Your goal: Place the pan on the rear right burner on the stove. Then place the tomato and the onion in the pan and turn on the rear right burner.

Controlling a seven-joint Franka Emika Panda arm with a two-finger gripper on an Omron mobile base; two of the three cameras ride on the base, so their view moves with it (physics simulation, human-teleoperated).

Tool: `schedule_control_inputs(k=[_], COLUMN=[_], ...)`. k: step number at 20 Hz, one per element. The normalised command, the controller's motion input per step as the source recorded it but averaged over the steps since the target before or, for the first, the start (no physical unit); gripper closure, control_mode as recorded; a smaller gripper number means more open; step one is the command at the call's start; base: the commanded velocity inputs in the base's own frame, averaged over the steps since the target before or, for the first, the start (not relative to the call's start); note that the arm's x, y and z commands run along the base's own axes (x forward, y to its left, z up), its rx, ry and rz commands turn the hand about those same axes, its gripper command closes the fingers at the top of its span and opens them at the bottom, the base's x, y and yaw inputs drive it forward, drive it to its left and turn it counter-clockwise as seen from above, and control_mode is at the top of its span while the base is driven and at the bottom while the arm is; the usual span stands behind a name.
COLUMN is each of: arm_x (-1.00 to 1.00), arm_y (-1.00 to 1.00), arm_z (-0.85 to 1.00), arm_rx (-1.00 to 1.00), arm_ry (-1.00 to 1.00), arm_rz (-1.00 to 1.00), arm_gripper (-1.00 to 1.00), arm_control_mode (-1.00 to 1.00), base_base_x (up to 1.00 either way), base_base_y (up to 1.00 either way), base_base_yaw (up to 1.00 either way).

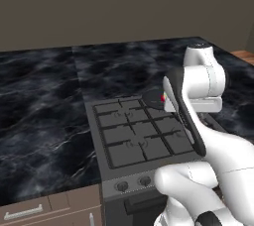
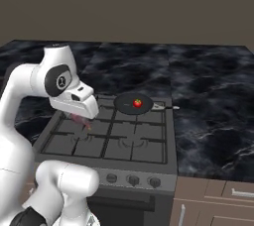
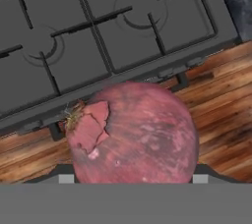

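Black marbled table [image 1: 44,116] spreads out at nine o'clock and three o'clock, with brown drawers [image 2: 218,205] beneath. A tan wall [image 1: 124,7] rises at twelve. Wooden floor [image 3: 221,100] lies below.

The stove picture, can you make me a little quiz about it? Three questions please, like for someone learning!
1. True or false: the tomato already lies in the pan.
2. On which burner of the stove does the pan sit? A front left, B rear right, C front right.
3. Fill in: the ball held between the fingers, big in the hand view, is the ____.

Key: 1 true. 2 B. 3 onion; it shows as a pinkish bit under the gripper in the right base view, above the stove's left half and not yet in the pan.
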Motion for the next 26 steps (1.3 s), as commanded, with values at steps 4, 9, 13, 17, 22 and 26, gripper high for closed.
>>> schedule_control_inputs(k=[4,9,13,17,22,26], arm_x=[0.76,0.50,0.43,0.35,0.45,0.68], arm_y=[0.00,0.00,0.00,-0.03,-0.15,-0.22], arm_z=[0.28,0.16,0.02,0.00,0.00,-0.08], arm_rx=[-0.03,-0.01,0.00,0.00,0.00,0.01], arm_ry=[0.00,0.00,0.00,0.00,0.00,0.00], arm_rz=[-0.08,-0.08,-0.06,-0.01,0.00,0.00], arm_gripper=[1.00,1.00,1.00,1.00,1.00,1.00], arm_control_mode=[-1.00,-1.00,-1.00,-1.00,-1.00,-1.00], base_base_x=[0.00,0.00,0.00,0.00,0.00,0.00], base_base_y=[0.00,0.00,0.00,0.00,0.00,0.00], base_base_yaw=[0.00,0.00,0.00,0.00,0.00,0.00])
